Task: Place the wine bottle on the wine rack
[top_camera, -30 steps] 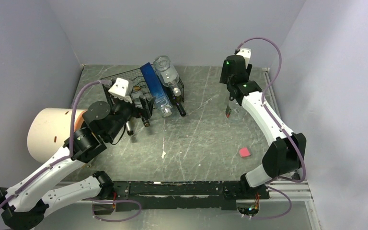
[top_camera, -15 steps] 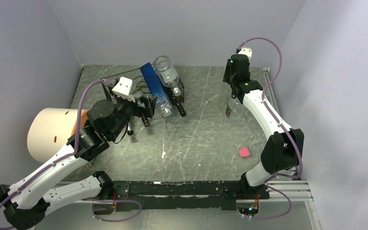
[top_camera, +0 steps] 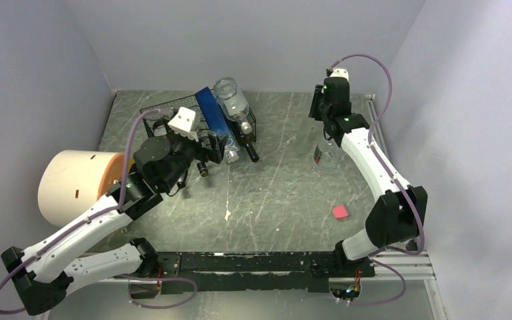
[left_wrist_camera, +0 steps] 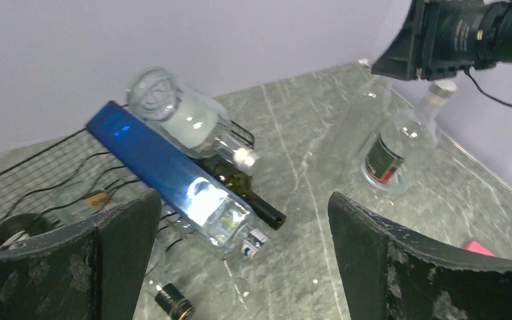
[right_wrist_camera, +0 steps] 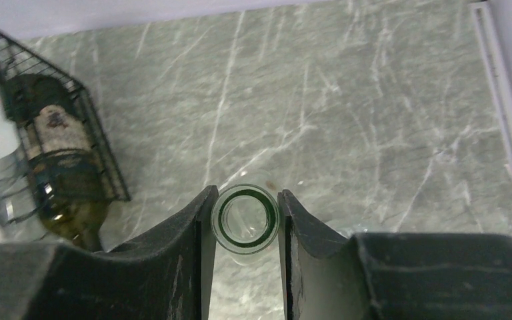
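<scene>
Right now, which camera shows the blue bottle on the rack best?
The left wrist view: the blue bottle lies close and large on the wine rack. The top external view shows it small from above; in the right wrist view I cannot make it out.

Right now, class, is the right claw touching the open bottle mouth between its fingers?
Touching. The right wrist view shows both fingers of the right claw pressed against the bottle mouth, no gap on either side.
</scene>
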You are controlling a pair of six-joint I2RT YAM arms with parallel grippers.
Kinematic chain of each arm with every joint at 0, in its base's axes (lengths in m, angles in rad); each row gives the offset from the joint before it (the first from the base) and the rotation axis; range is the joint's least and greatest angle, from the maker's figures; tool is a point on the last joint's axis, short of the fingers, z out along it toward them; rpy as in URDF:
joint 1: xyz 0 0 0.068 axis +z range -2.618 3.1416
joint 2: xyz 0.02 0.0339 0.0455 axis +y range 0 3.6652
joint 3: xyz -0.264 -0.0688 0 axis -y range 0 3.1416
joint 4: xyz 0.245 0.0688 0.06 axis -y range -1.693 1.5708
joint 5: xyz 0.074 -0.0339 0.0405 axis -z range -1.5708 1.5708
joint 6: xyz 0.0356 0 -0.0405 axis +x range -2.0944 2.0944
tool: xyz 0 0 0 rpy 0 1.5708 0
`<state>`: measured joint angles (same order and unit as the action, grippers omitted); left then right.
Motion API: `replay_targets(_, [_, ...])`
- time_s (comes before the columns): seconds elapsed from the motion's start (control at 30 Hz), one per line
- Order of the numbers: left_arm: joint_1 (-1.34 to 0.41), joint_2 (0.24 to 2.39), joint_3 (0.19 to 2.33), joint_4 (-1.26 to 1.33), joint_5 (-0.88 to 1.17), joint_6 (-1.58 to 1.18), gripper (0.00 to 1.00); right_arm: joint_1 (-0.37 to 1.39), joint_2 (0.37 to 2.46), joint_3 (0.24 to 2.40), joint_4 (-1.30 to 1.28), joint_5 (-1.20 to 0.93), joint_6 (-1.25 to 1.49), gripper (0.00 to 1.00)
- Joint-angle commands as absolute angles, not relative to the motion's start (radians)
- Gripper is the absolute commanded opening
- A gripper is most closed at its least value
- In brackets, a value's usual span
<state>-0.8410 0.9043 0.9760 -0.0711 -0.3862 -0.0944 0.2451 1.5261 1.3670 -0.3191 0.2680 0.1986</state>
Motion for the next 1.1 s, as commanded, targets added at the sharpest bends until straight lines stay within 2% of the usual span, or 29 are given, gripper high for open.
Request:
replay_targets(0.0, [-0.839, 0.961, 0.929, 0.079, -0.223, -0.090, 0.99, 0.243, 1.413, 1.343, -0.339, 0.127, 0.254, 0.03])
replay_targets(0.23, [-0.844, 1.129, 0.879, 0.239, 0.059, -0.109, 0.99, 0.243, 1.270, 1.236, -0.409, -0.029, 0.347, 0.00])
replay_targets(0.53, [-0.912, 1.349, 0.877, 0.332, 0.177, -0.163, 0.95, 0.242, 1.028, 1.048, -0.409, -0.129, 0.427, 0.00])
replay_targets(0.77, [-0.981, 1.482, 0.894, 0.418, 0.158, -0.173, 0.94, 0.242, 0.919, 1.020, -0.437, -0.145, 0.525, 0.00])
replay_targets(1.07, [-1.038, 1.642, 1.016, 0.409, -0.017, -0.053, 0.94, 0.243, 0.876, 1.066, -0.457, -0.185, 0.558, 0.00])
